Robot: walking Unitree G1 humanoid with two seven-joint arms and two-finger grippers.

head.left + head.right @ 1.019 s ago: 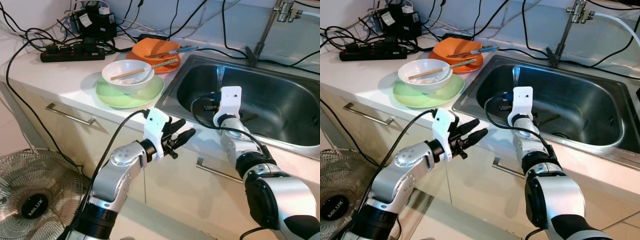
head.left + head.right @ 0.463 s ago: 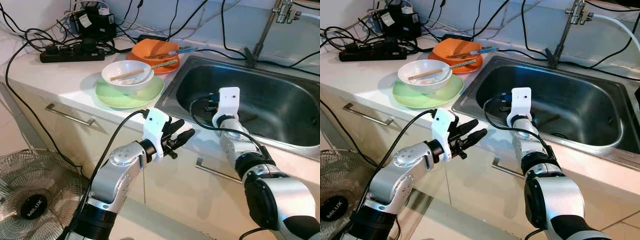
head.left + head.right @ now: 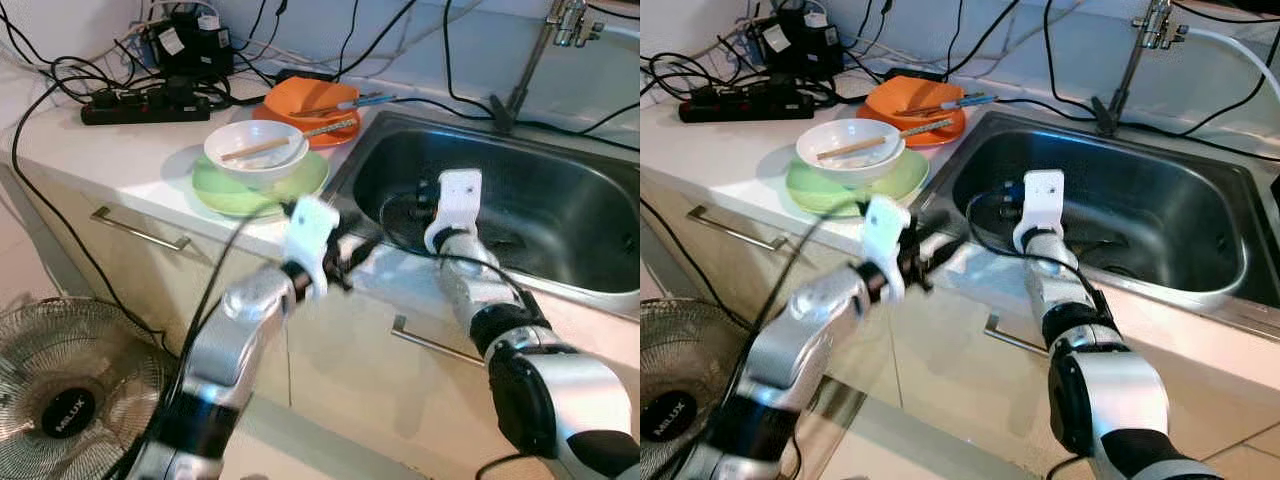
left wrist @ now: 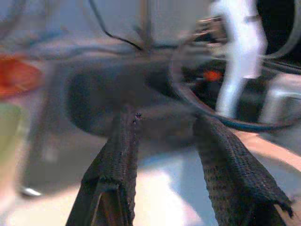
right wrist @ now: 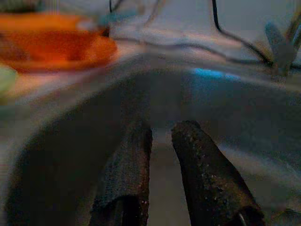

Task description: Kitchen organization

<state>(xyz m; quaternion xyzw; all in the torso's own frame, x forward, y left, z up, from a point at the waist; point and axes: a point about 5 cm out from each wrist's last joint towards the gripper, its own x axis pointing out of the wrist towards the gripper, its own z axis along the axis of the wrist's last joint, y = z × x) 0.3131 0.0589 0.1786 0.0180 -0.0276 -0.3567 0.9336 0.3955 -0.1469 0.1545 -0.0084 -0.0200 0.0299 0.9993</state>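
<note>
A white bowl (image 3: 255, 150) with chopsticks in it sits on a green plate (image 3: 225, 190) on the counter. Behind it is an orange plate (image 3: 305, 100) holding chopsticks and a blue-handled utensil. My left gripper (image 3: 352, 255) is blurred at the counter's front edge, by the sink's near left corner, open and empty (image 4: 167, 117). My right wrist (image 3: 458, 195) reaches into the steel sink (image 3: 570, 200). The right gripper (image 5: 162, 129) points at the sink's far left corner, its fingers a narrow gap apart with nothing between them.
A faucet (image 3: 520, 70) stands behind the sink. Black cables and a power strip (image 3: 145, 105) crowd the back of the counter. A floor fan (image 3: 60, 400) stands at the lower left beside the cabinet, which has drawer handles (image 3: 140, 230).
My left arm has moved slightly at the counter's front edge and is blurred. The thin pale utensil standing above my right wrist a second ago has gone from there.
</note>
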